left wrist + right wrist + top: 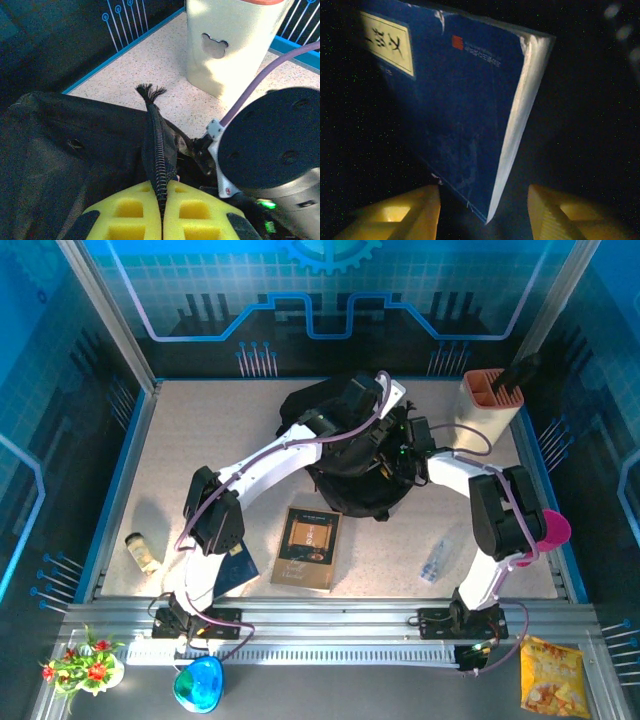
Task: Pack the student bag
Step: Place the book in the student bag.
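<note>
The student bag (350,480), a black soft backpack, lies in the middle of the table. My left gripper (161,200) is shut on the bag's zipper edge (159,145) and holds that flap up; from above, the left gripper (372,405) is over the bag's far side. My right gripper (485,210) is inside the dark bag, open. A blue book (460,100) stands tilted in front of it. The book's lower corner sits between the yellow fingers (410,210), touching neither of them.
A brown book (308,547) and a blue book (238,565) lie on the table near the left arm. A small jar (143,552) is at the left, a clear bottle (433,562) at the right. A cream holder (488,405) stands at the back right.
</note>
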You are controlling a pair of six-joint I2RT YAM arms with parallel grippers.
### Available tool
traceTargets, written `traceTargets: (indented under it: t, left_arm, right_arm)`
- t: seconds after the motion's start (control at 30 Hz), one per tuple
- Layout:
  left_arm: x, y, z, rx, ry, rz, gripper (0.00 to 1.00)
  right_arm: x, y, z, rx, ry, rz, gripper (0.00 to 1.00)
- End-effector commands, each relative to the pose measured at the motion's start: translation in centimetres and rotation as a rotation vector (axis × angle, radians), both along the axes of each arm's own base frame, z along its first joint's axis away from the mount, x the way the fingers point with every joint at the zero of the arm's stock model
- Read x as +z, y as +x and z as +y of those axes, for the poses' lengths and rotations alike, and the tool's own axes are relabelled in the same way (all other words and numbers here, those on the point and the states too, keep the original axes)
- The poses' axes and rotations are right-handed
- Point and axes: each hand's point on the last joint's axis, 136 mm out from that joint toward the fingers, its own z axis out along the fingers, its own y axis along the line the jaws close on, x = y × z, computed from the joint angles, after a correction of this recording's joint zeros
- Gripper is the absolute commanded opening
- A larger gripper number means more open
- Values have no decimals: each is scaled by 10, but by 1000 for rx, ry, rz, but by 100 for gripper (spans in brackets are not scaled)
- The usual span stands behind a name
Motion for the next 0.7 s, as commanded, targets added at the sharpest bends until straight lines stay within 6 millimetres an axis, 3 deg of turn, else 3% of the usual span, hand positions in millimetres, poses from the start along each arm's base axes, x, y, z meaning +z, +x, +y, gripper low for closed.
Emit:
traceTargets:
  t: [0.0,0.13,0.23,0.37,0.5,0.67]
  left_arm:
    - [29,2,-7,-16,-69,-40,3]
    - [26,2,-7,-15,-67,-36,3]
    - [26,4,-7,-12,-68,-35,3]
    - [22,6,-5,-5,-64,-27,3]
    - [11,12,0,21,-61,-1,3]
    - [-14,17,3,42,-51,55,4]
  right_arm:
    - [-9,5,7,-14,-14,34,49]
    - [-17,17,16,-7,-5,27,40]
    - [-11,34,31,47,62,-54,33]
    - [15,49,55,155,211,-208,31]
    - [17,29,27,115,161,-182,36]
    - [53,-8,-13,100,119,-251,47]
